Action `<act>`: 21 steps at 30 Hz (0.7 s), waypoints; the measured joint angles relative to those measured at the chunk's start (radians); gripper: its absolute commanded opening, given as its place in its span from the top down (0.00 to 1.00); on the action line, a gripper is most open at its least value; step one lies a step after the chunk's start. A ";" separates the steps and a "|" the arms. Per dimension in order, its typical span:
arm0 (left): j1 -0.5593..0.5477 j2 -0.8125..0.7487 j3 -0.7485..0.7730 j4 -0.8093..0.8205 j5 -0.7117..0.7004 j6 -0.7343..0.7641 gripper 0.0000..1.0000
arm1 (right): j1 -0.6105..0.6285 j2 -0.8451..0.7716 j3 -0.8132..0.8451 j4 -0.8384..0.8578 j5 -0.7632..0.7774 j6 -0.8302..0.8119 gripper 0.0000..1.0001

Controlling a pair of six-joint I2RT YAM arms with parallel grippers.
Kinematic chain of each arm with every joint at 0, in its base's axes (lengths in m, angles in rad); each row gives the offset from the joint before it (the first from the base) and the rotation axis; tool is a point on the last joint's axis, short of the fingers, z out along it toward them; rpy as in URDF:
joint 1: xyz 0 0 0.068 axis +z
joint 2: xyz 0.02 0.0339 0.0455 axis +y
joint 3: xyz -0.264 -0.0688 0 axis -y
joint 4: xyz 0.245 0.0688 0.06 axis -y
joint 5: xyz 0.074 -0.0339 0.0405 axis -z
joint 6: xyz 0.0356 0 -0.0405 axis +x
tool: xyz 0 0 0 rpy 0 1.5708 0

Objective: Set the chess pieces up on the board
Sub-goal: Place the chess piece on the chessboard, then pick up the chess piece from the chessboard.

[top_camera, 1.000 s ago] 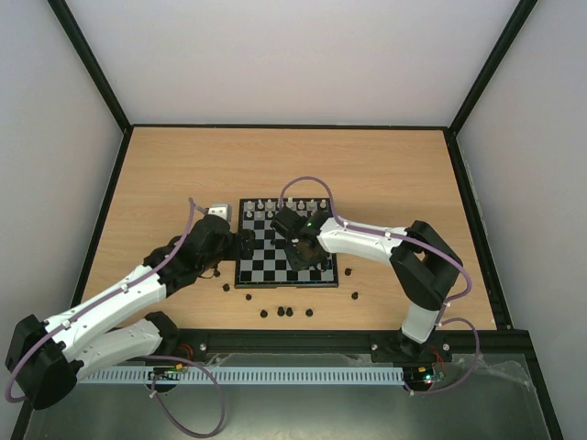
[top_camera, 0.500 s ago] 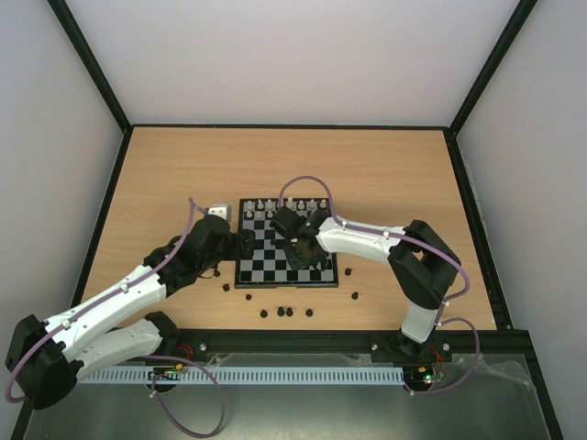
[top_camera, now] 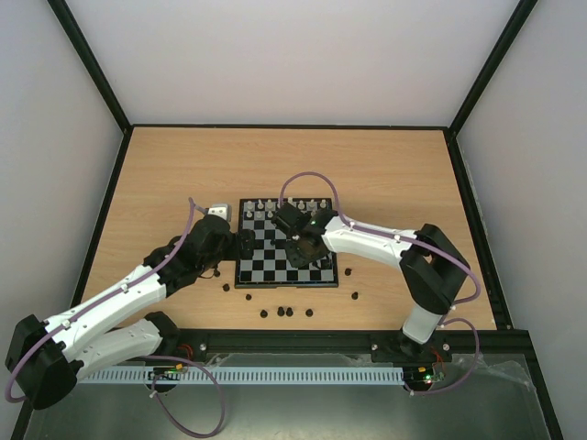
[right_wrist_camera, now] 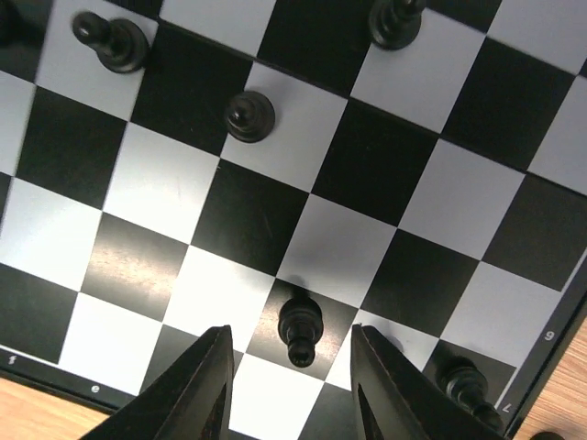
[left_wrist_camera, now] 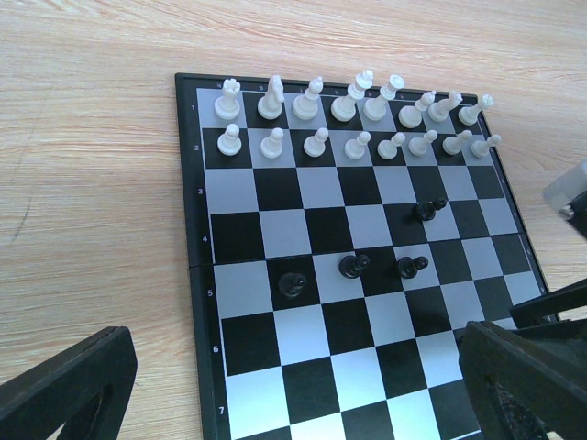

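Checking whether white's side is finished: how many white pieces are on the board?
16 white pieces: eight along the board's far edge row, and eight in the row just in front of it. None looks hidden.

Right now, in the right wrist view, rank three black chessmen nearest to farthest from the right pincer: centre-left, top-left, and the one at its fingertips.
1. Bottom-centre chessman, at the right pincer mouth.
2. Centre-left chessman, farther up the view.
3. Top-left chessman, upper corner.

Right claw (right_wrist_camera: 290, 362) has opened — black pawn (right_wrist_camera: 300, 330) stands released.
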 measured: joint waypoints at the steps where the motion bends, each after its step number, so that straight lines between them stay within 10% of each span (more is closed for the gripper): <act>1: 0.000 0.000 0.000 0.000 0.000 0.000 0.01 | 0.000 -0.009 0.001 0.000 0.000 -0.002 0.64; 21: 0.000 -0.022 0.000 -0.003 -0.001 0.001 0.01 | -0.159 0.080 0.201 0.015 -0.015 -0.054 0.60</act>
